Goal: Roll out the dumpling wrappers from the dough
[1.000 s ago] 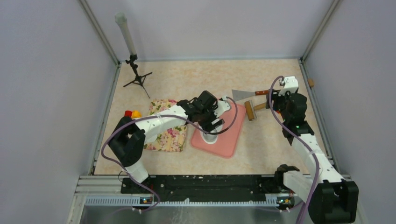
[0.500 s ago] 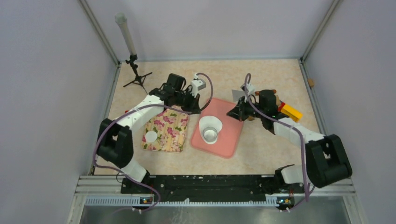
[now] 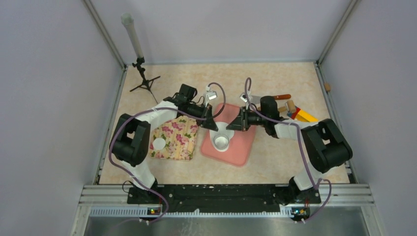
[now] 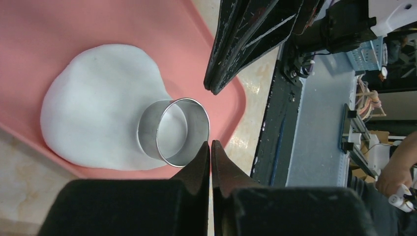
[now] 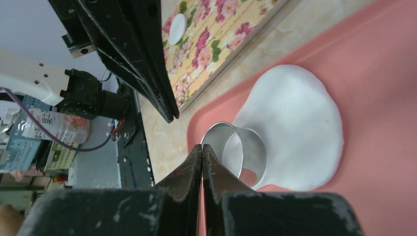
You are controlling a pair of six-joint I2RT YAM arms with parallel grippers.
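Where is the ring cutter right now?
Top view, centre: the ring cutter stands on the dough on the pink board, right of the floral cloth.

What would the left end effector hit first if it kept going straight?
Probably the metal ring cutter standing on the dough; the shut left end effector points at its rim, though it might just slip past the edge.

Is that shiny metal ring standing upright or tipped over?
Upright: the shiny metal ring stands with one rim down on the flattened white dough, open end up.
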